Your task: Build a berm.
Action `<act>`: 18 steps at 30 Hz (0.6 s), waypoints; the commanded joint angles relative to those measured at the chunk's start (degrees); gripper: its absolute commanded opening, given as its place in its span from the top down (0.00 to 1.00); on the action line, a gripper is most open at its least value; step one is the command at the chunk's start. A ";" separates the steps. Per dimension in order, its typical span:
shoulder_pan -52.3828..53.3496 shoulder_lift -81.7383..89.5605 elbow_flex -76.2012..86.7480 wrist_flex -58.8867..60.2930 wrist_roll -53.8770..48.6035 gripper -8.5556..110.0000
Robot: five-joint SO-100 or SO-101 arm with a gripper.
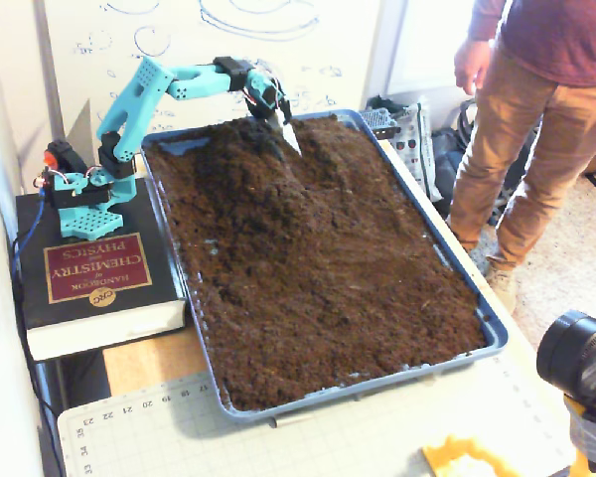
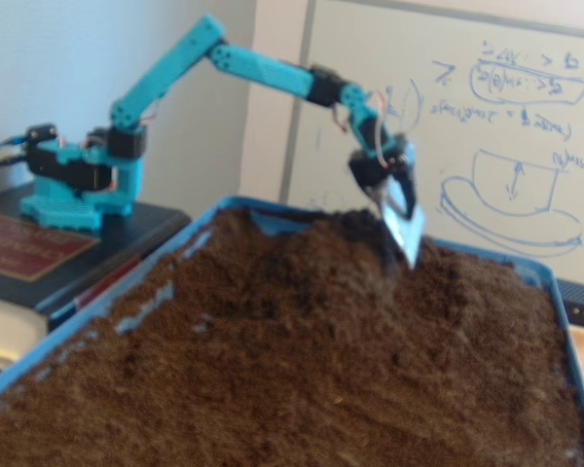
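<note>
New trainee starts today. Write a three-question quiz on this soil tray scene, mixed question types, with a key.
1. True or false: the pincer is buried deep in the soil.
2. What does the arm's base stand on?
A. a book
B. the floor
C. the tray
3. Fill in: the mound rises at the tray's ___ end, by the whiteboard.

Key: 1 false; 2 A; 3 far.
</note>
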 commanded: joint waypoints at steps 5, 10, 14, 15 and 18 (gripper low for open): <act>-3.08 -4.66 -10.99 -0.70 0.53 0.93; -1.49 -5.54 -16.08 -0.79 0.44 0.93; 1.41 -5.10 -16.79 -0.79 0.26 0.93; 2.11 -5.10 -16.79 -0.79 0.26 0.93; 4.83 -5.10 -16.70 -0.26 1.32 0.93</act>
